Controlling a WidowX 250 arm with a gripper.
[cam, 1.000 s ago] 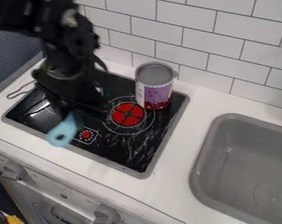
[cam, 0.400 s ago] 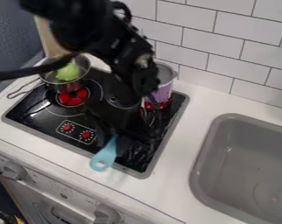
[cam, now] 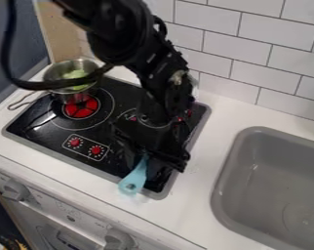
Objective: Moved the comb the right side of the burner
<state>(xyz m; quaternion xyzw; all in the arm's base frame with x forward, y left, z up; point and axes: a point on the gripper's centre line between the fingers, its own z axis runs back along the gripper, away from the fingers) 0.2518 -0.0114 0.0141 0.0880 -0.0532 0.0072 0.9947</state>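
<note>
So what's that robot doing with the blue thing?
The black robot arm has the blue comb in its gripper, near the front right corner of the stove. The comb's end with the hole sticks out at the stove's front edge. Over on the left, a metal pot with something green in it sits by a red burner.

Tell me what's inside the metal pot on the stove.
Something light green shows inside the metal pot. A black cable crosses in front, covering part of the inside; what's behind it can't be seen.
</note>
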